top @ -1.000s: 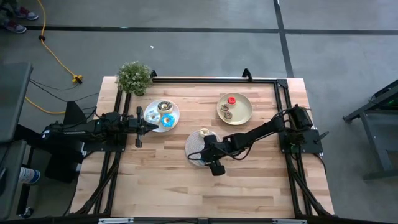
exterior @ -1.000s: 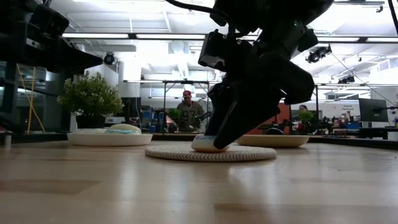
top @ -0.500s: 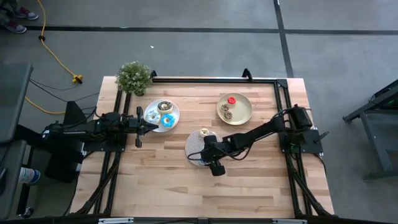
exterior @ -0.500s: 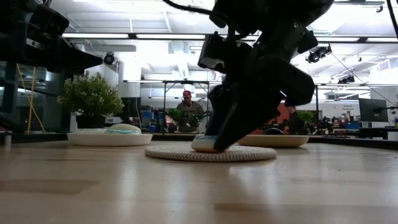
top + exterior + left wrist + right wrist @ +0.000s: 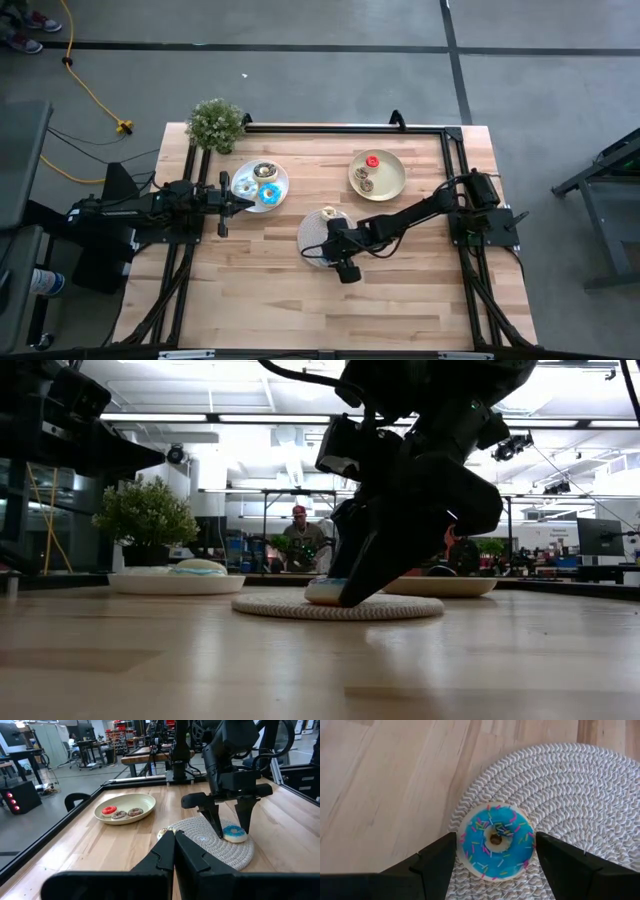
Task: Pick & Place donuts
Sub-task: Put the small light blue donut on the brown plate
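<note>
Blue-iced donut (image 5: pixel 495 840), coloured sprinkles, flat on mat (image 5: pixel 580 790); right jaws spread astride it

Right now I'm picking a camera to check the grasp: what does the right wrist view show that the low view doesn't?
Only the right wrist view shows the blue-iced donut with its sprinkles between the right claw's open fingers. Only the low view shows the white plate, the plant and a person behind. Both show the spiral mat.
</note>
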